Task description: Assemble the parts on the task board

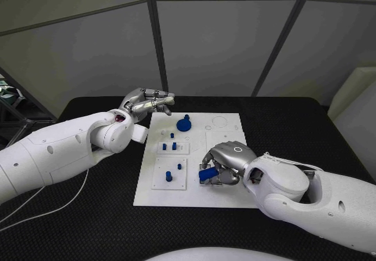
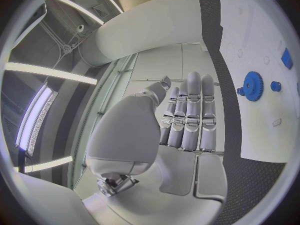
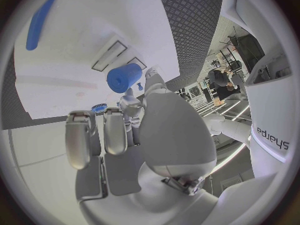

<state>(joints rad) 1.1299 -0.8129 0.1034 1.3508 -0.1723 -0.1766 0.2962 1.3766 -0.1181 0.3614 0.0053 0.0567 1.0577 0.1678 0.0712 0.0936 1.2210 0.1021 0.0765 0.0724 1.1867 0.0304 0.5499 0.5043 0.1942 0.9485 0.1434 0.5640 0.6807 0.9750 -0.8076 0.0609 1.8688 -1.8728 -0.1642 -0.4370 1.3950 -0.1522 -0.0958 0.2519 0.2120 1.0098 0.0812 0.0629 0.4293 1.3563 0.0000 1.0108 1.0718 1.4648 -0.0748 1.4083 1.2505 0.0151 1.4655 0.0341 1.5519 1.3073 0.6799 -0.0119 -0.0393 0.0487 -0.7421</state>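
The right hand has its fingers curled round a blue cylinder part — held well above the near-right part of the white task board; in the right wrist view the same blue piece sits at the fingertips. The left hand is at the board's far-left corner with its fingers straight and side by side, holding nothing. On the board a blue gear lies near the far edge, small blue pegs stand in a raised plate at the middle, and another peg stands in the nearer plate. The board rests on the black bench.
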